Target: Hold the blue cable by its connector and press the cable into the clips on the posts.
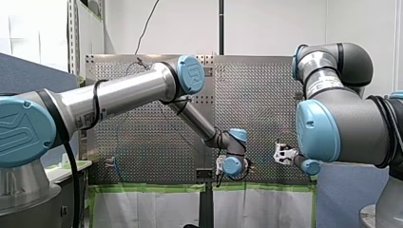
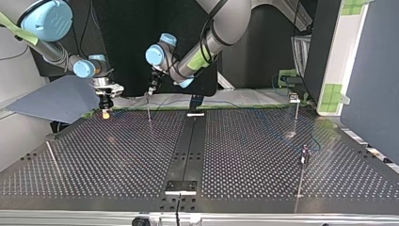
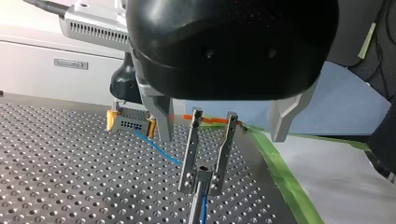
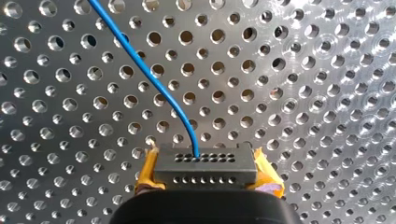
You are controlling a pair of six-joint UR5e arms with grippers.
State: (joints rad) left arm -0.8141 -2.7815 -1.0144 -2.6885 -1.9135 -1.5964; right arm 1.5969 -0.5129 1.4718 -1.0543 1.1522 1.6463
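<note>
thin blue cable (image 4: 154,79): judged limp, light, near green-taped edge of perforated metal counter (image 3: 56,163) | dark rectangular connector (image 4: 205,163): rigid, best hold, clamped in right jaws | left jaws: spread, empty, straddling forked metal clip (image 3: 208,154)

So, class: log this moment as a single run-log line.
right gripper: shut on connector | blue cable: leads to post | left gripper: at post top

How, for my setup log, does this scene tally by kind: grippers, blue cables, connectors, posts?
2 grippers: left gripper, right gripper
1 blue cable
1 connector
4 posts, as far as the top view shows
Total: 8
</note>
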